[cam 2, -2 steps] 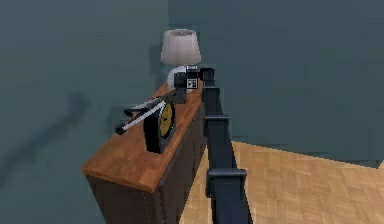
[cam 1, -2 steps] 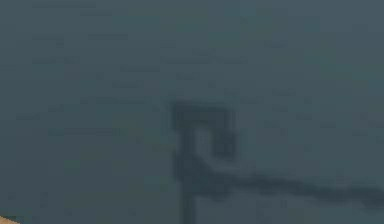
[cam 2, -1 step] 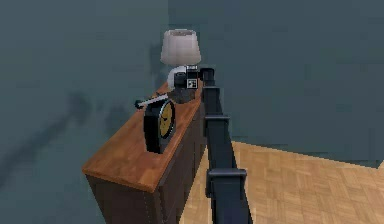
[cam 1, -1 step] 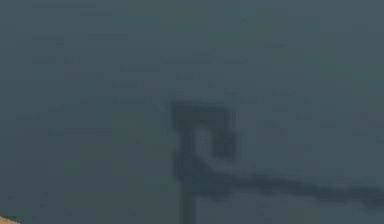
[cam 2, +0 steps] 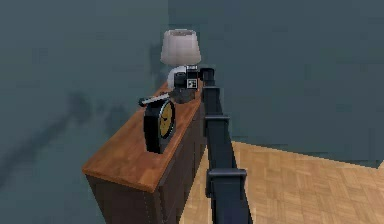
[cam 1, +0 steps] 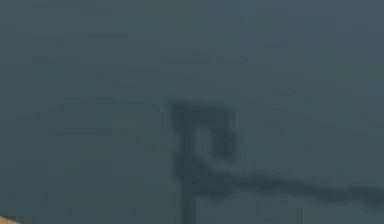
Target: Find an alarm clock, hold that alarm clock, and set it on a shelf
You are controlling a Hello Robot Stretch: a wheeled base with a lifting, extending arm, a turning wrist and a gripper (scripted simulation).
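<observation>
A round black alarm clock [cam 2: 158,125] with a yellowish face stands upright on the top of a brown wooden cabinet [cam 2: 120,160] in the arm side view. The dark arm bar [cam 2: 222,150] rises from the bottom edge along the cabinet's right side. Its white marker squares [cam 2: 187,83] show at the far end. Left of them the gripper [cam 2: 155,100] lies over the cabinet top, just beyond the clock. I cannot tell whether it touches the clock or holds anything.
A table lamp [cam 2: 180,48] with a pale shade stands at the cabinet's far end. A dark blue-grey wall [cam 1: 190,60] is close ahead, with a sliver of wood floor [cam 1: 8,218] at its foot. Light wood floor [cam 2: 310,185] lies right of the arm.
</observation>
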